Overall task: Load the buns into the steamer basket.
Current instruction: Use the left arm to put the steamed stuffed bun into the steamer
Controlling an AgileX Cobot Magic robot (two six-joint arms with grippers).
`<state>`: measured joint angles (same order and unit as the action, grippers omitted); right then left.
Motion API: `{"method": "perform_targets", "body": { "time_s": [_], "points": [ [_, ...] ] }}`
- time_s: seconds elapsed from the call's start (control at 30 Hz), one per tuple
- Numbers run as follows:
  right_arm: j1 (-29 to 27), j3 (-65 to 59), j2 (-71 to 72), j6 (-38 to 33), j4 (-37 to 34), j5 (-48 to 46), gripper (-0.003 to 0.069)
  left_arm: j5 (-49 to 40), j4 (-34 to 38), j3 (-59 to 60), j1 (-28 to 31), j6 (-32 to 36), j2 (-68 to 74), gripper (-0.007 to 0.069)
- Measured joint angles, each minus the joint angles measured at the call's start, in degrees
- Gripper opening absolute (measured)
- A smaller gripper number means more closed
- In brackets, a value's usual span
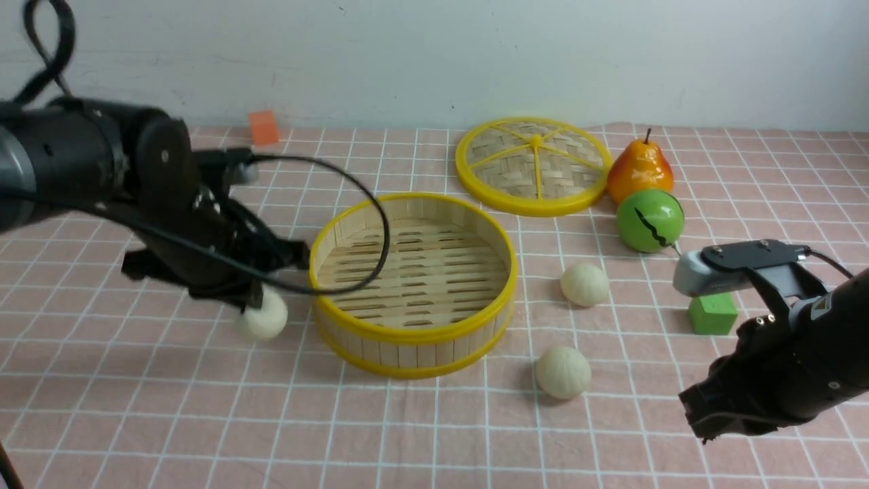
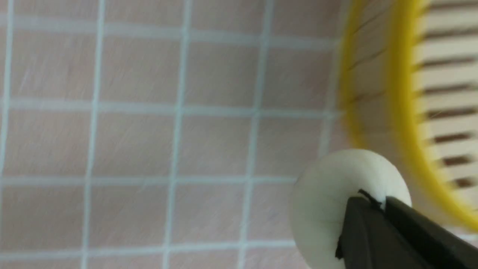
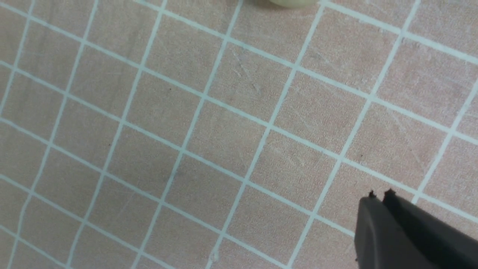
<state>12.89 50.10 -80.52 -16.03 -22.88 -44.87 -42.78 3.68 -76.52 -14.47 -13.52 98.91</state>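
The steamer basket sits mid-table with nothing in it; its yellow rim shows in the left wrist view. One bun is just left of the basket, in my left gripper. In the left wrist view that gripper has its jaws pressed together on the bun, holding it. Two more buns lie on the cloth to the right of the basket. My right gripper hovers shut over bare cloth at the front right, with a sliver of a bun at the frame's edge.
A flat woven lid lies behind the basket. A pear and a green ball stand right of it. A green cube sits by the right arm. A small orange block lies at the back left.
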Motion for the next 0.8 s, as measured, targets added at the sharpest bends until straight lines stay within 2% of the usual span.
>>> {"method": "perform_targets", "body": {
  "time_s": [0.17,0.27,0.37,0.47,0.5,0.57,0.63,0.7,0.73,0.8],
  "points": [
    [0.0,0.0,0.0,-0.05,-0.7,0.88,0.0031,-1.53,8.88,-11.5,-0.07,8.22,3.09,-0.0013],
    [0.0,0.0,0.0,-0.05,-0.78,1.35,0.0031,-3.3,9.89,-15.14,-0.6,9.48,6.73,-0.0013],
    [0.0,0.0,0.0,-0.05,-0.83,1.89,0.0031,-5.62,8.26,-18.8,-2.43,10.06,11.77,-0.0013],
    [0.0,0.0,0.0,-0.05,-0.83,1.84,0.0036,-6.69,2.95,-21.35,-5.14,9.87,15.87,-0.0013],
    [0.0,0.0,0.0,-0.05,-0.84,1.55,0.0045,-6.95,-1.36,-22.29,-7.03,8.1,18.03,-0.0013],
    [0.0,0.0,0.0,-0.05,-0.84,1.2,0.0056,-7.01,-3.16,-22.49,-7.82,6.98,18.91,-0.0012],
    [0.0,0.0,0.0,-0.05,-0.84,0.62,0.0085,-7.09,-5.25,-22.49,-8.5,5.63,20.38,0.0011],
    [0.41,0.64,-0.13,-0.05,-0.39,-0.01,0.0134,-7.03,-5.18,-22.66,-8.56,5.22,20.88,0.0081],
    [0.54,0.89,-0.12,-0.05,-0.32,-0.16,0.0146,-7.03,-5.17,-22.64,-8.56,5.22,20.88,0.0089],
    [2.02,3.46,-0.64,-0.05,0.32,-1.49,0.023,-7.71,-4.16,-23.38,-8.56,5.02,20.55,0.0208]
  ]
}}
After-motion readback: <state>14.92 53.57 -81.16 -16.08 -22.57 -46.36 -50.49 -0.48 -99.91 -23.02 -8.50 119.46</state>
